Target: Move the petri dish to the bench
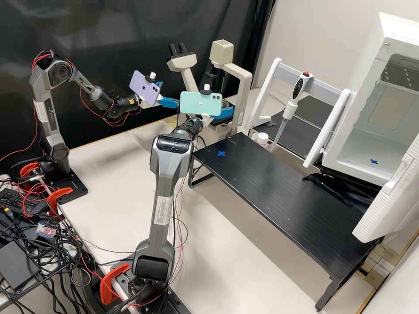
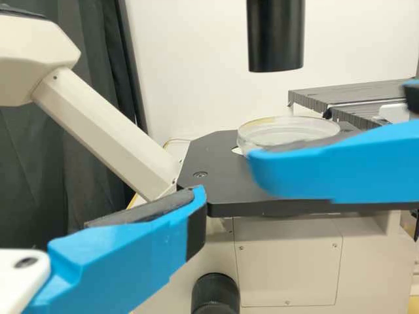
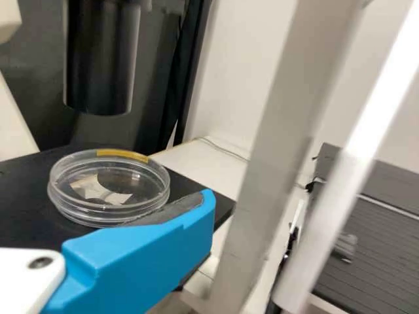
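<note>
The clear petri dish lies flat on the microscope's black stage; in the right wrist view the dish shows a yellow strip on its rim. My left gripper stands open left of the microscope. In its wrist view, the left gripper is short of the dish; a blue finger from the side partly covers the dish, whose gripper I cannot tell. My right gripper is beside the stage. In its wrist view, the right gripper is open, one finger overlapping the dish's near edge.
The black bench bears a blue cross. A pipette hangs on a white stand behind it, beside the open white cabinet. The microscope's black cylinder hangs above the stage; its eyepieces are nearby.
</note>
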